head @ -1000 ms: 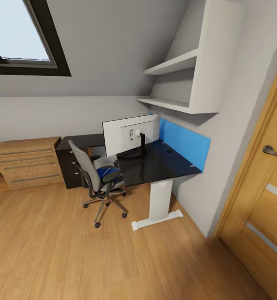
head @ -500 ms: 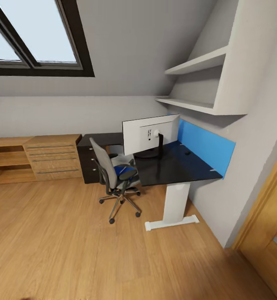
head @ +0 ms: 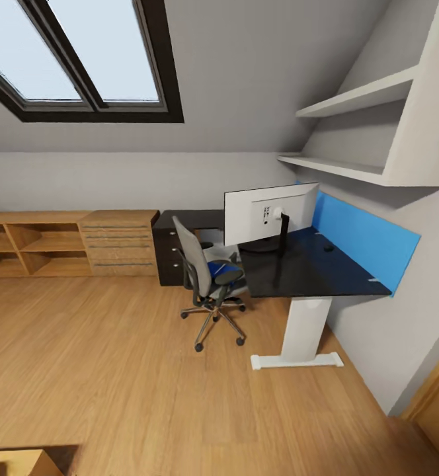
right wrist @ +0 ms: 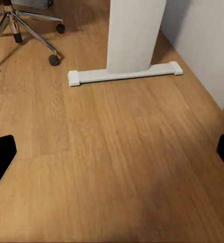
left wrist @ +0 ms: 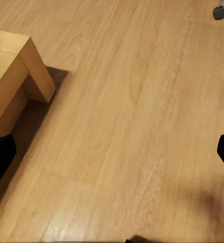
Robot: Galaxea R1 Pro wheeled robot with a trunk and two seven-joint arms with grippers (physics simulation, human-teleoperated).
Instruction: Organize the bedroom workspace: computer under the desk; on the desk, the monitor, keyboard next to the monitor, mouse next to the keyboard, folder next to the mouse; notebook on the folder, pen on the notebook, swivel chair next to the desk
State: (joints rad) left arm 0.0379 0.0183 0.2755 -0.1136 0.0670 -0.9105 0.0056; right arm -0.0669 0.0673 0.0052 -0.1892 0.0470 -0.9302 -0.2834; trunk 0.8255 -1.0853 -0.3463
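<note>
1. An attic bedroom workspace: a sloped ceiling holds a skylight window [head: 80, 56].
2. A black desk [head: 312, 271] with monitor [head: 270, 213], a swivel chair [head: 206, 277], wall shelves [head: 352, 135], wooden dresser [head: 117, 241].

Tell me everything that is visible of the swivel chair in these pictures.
The swivel chair has a grey upholstered back and seat, black armrests and a chrome star base on dark casters. It stands upright on the wooden floor, in front of the black desk, its back turned to the left. Something blue lies on the seat.
</note>
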